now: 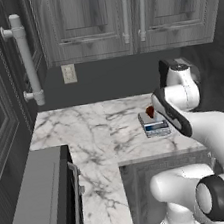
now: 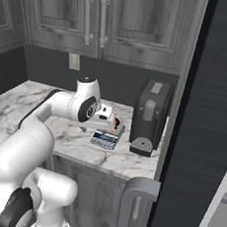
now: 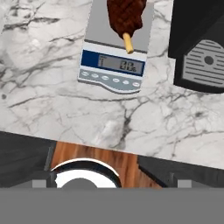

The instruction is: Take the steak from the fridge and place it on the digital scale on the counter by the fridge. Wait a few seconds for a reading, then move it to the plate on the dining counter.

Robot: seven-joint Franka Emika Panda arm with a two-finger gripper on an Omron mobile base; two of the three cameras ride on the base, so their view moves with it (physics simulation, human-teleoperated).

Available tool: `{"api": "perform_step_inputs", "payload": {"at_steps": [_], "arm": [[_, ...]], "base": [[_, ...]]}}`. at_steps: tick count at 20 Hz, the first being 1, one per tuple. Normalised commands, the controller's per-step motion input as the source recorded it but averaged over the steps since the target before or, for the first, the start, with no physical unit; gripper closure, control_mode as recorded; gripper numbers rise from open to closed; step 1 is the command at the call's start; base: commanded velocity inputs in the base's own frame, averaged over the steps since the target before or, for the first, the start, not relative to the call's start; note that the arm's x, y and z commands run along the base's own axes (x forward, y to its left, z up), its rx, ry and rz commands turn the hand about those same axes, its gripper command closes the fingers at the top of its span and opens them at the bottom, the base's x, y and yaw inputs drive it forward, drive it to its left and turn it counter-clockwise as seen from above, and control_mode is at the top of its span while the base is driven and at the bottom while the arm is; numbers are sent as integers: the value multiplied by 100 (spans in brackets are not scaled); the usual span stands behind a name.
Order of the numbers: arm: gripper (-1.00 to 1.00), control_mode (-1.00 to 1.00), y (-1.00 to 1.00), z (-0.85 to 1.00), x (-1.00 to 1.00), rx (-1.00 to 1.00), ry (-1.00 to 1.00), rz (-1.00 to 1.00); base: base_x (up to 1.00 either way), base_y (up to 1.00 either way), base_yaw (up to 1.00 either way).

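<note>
Fingers (image 2: 110, 116) spread wide and released above the counter (image 3: 52, 100), steak (image 3: 126, 15) resting on the digital scale (image 3: 114, 65), black appliance (image 2: 150, 117) beside it

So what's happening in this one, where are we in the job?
The steak is lying on the digital scale, which sits on the marble counter next to a black boxy appliance. The robot's arm is held above the scale with its hand camera looking down at it; the jaws are open and hold nothing. The steak looks set down for weighing, and the move to the dining counter hasn't begun.
</note>
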Motion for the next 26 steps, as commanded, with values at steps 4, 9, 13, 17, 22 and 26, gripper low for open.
{"api": "perform_step_inputs", "payload": {"at_steps": [4, 9, 13, 17, 22, 26], "arm": [[-100, -100, -51, -26, 58, 0, 0, 0], [-100, -100, -3, -8, 42, 0, -2, 0], [-100, -100, 4, -1, 10, 0, -11, 0], [-100, -100, 14, -13, 21, 0, -14, 0], [-100, -100, 21, -37, 18, 0, -19, 0], [-100, -100, 16, -16, 32, 0, -14, 0]], "base": [[0, 0, 0], [0, 0, 0], [0, 0, 0], [0, 0, 0], [0, 0, 0], [0, 0, 0]]}}
